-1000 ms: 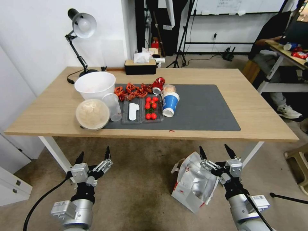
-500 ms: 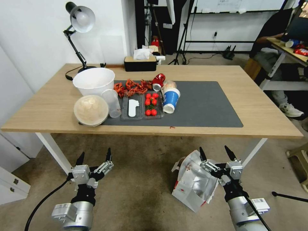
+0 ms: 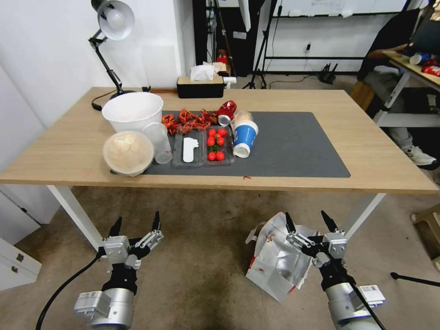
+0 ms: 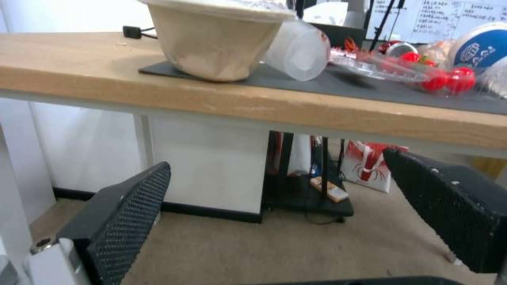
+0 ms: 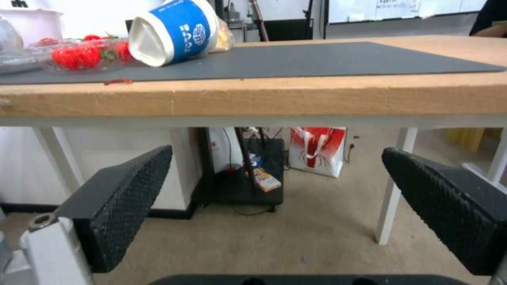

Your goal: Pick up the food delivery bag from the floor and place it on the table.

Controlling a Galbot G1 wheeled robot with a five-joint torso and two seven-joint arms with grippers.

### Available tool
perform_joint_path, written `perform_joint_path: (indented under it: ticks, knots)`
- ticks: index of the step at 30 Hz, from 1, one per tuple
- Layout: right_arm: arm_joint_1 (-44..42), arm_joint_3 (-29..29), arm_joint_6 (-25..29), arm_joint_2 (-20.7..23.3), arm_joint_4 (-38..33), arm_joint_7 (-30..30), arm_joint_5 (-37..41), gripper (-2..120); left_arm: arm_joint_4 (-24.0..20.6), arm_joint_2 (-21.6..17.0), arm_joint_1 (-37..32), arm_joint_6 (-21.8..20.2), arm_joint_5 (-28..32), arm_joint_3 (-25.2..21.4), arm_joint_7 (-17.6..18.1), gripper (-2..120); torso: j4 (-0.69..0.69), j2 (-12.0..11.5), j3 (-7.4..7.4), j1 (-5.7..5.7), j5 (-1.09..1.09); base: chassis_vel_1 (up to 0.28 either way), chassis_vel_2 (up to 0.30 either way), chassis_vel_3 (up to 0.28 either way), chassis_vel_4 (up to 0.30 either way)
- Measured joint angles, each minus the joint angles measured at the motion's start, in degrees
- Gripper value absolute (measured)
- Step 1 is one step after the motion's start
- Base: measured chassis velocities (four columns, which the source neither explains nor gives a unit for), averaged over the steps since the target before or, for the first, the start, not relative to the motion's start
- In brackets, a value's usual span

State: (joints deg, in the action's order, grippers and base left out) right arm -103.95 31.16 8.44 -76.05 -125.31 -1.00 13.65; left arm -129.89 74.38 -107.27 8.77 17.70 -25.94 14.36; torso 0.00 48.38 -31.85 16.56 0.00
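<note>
The food delivery bag is white with a silver foil lining and red trim. It stands open and tilted on the floor, just in front of the table's right front leg. My right gripper hovers open over the bag's right side, and one finger overlaps the bag's rim in the head view. In the right wrist view the right gripper has nothing between its fingers and faces the table edge. My left gripper is open over bare floor to the left, also empty. The table carries a dark grey mat.
The table's left half holds a white bowl, a lidded bowl, a blue cup, a tomato tray and crayfish. A lamp and tissue box stand at the back. The left table leg is near my left gripper. The mat's right half is bare.
The head camera has shifted slightly, so the table sits a little higher and nearer in the picture. Both grippers stay open, and the bag has not moved.
</note>
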Motion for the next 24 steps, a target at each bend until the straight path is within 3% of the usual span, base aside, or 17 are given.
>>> perform_joint_path:
  ticks: [24]
  knots:
    - [0.4, -0.1, 0.0, -0.5, 0.2, 0.7, 0.4, 100, 0.7, -0.6, 1.1, -0.3, 0.7, 0.1, -0.7, 100, 0.0, -6.1, 3.57, -2.54, 0.0, 0.0, 0.0, 0.0, 0.0]
